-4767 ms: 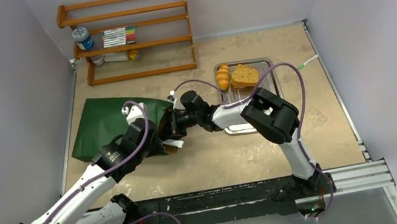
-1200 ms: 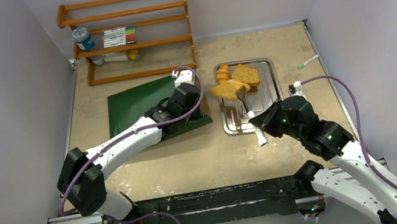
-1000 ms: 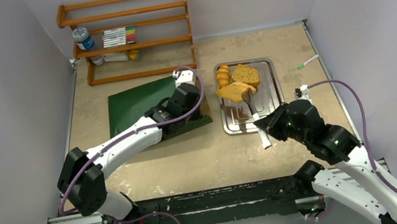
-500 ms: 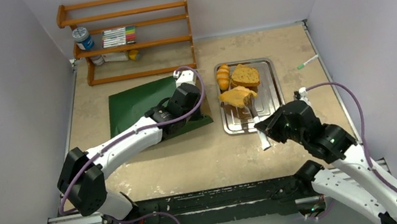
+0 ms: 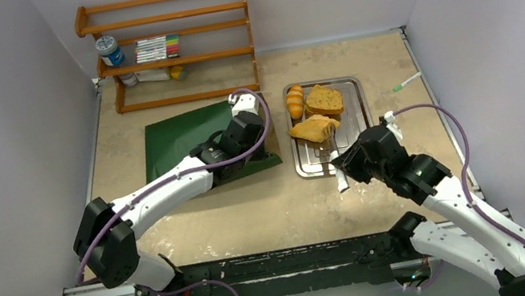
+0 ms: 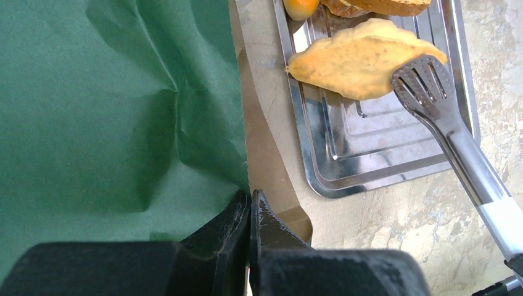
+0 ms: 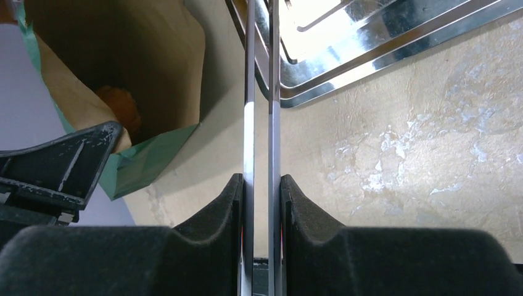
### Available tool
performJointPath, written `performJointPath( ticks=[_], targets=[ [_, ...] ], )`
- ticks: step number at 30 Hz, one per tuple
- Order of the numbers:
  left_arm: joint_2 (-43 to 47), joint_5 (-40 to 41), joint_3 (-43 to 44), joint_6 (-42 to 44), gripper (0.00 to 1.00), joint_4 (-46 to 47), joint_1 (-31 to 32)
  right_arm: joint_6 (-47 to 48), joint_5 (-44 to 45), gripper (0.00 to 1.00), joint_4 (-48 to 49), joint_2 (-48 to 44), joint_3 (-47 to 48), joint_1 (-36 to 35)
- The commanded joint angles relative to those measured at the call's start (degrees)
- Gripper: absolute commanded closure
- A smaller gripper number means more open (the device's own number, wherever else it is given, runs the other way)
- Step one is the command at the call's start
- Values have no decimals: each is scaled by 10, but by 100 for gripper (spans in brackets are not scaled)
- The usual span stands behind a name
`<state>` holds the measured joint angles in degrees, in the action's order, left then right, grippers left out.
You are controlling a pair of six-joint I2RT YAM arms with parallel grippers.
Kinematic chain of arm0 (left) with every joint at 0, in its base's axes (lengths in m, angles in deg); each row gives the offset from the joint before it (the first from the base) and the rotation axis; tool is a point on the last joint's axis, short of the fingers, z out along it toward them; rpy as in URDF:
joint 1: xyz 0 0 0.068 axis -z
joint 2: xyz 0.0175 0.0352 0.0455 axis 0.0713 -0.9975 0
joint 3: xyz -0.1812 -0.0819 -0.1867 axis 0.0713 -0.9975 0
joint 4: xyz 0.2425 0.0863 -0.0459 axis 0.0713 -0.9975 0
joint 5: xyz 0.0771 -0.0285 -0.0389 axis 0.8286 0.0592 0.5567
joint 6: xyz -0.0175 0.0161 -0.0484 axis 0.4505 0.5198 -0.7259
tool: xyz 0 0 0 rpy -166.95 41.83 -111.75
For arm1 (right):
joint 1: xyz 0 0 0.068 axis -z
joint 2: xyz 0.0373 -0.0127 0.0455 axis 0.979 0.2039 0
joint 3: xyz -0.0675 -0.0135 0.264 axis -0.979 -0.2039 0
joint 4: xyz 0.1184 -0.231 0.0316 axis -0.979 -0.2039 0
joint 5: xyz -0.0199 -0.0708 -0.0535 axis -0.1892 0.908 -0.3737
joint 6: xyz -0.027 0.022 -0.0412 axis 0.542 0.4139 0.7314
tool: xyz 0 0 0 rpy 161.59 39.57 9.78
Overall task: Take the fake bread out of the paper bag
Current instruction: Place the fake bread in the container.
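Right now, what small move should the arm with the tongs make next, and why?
Probably the right gripper should draw the tongs back off the pointed bread, toward the paper bag: the bread already lies on the tray, and an orange piece shows inside the bag, whose edge the left gripper pinches.

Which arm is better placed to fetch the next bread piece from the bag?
Right. The right gripper holds the tongs, tips by the pointed bread on the tray; an orange piece shows inside the paper bag, whose edge the left gripper pinches.
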<state>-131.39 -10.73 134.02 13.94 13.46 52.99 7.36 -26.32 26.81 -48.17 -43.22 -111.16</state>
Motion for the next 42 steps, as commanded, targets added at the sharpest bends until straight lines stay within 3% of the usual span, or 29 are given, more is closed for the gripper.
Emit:
performJointPath(
  ticks=[1,7,17,25,34,42],
  targets=[
    [30,2,-5,8,100,25,4,-2,16,73,42,-4,2,1],
    [33,2,-7,8,100,25,4,-8,14,67,34,-13,-4,1],
    [56,-1,-22,11,100,7,4,-3,5,71,27,-34,5,1],
    [122,3,-83,-25,100,-15,12,56,-7,73,42,-18,45,0],
    [190,34,-136,-45,100,-39,17,140,-88,73,87,72,107,-6],
    [166,24,-114,-39,100,-38,17,205,-201,73,128,98,111,-9]
  ],
)
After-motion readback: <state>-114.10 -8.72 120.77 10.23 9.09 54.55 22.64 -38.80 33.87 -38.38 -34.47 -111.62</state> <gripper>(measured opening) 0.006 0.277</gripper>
